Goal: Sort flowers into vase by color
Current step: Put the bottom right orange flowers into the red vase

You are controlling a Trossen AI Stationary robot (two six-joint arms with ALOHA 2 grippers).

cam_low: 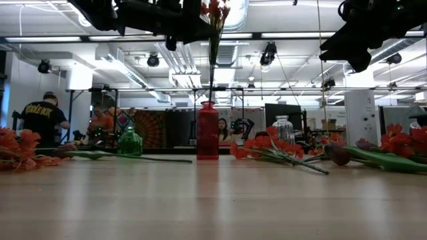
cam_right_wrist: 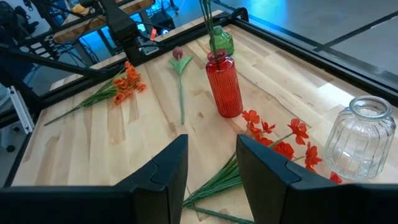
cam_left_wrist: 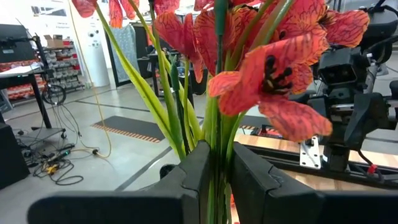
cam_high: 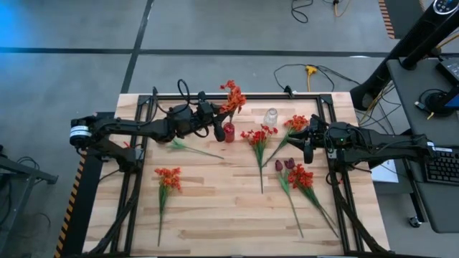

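The left gripper (cam_left_wrist: 217, 180) is pinched on the green stalks of an orange-red flower stem (cam_high: 232, 97), held upright with its lower end seemingly in the neck of the red ribbed vase (cam_right_wrist: 224, 86). The right gripper (cam_right_wrist: 211, 165) hovers with fingers spread near the clear glass vase (cam_right_wrist: 364, 137). The other flowers (cam_high: 168, 178) lie scattered flat on the wooden table (cam_high: 215, 208).

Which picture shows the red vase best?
The right wrist view: the whole red vase stands upright and unblocked, a green stem entering its neck. The low view shows it side-on, smaller; the high view shows it small, from above. The left wrist view doesn't show it.
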